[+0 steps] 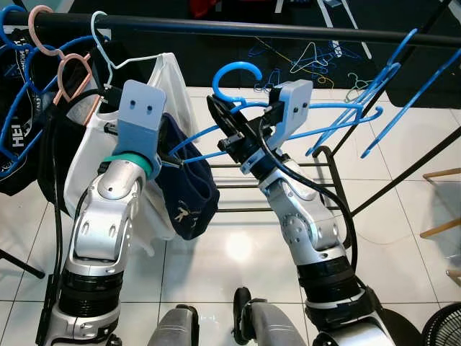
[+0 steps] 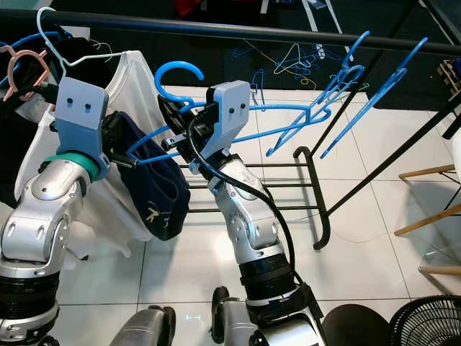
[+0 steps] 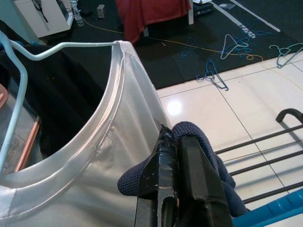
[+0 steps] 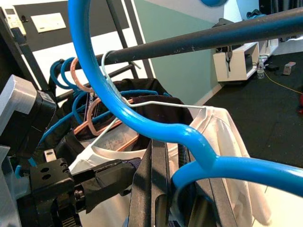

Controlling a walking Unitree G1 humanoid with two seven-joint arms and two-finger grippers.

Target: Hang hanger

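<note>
Nearest the camera, both silver arms rose from the robot's body over the white tiled floor point(image 1: 216, 288). Each pincer was closed on something. The left pincer point(image 3: 182, 156) pinched a fold of the dark navy garment point(image 1: 189, 194), which drooped just beside a white shirt point(image 1: 169, 79) on its pale hanger. The right pincer point(image 1: 227, 133) was clamped on the blue hanger point(image 1: 238, 72) just below its hook, so that arm was the one carrying the task's thing.

From that grip the hanger's long axis ran roughly level, out toward the robot's right and slightly away, its shoulder bars stretching toward the slanted legs of the rack. Its hook stood up above the pincer, curling over with the open side facing the robot's right. The navy garment seemed to hang behind the hanger's near end, though the exact contact was hard to make out.

Beyond and above the hook ran the black rail point(image 1: 288, 30), crossing the scene from left to right. The hook's top sat close below it and on the robot's side of it, not yet over it. I judged the coming move to be a lift and a push forward, so the hook cleared the rail and dropped onto it, in the bare stretch to the right of the white shirt.

Farther back, loose hangers point(image 1: 317, 58) lay scattered on the dark floor.
</note>
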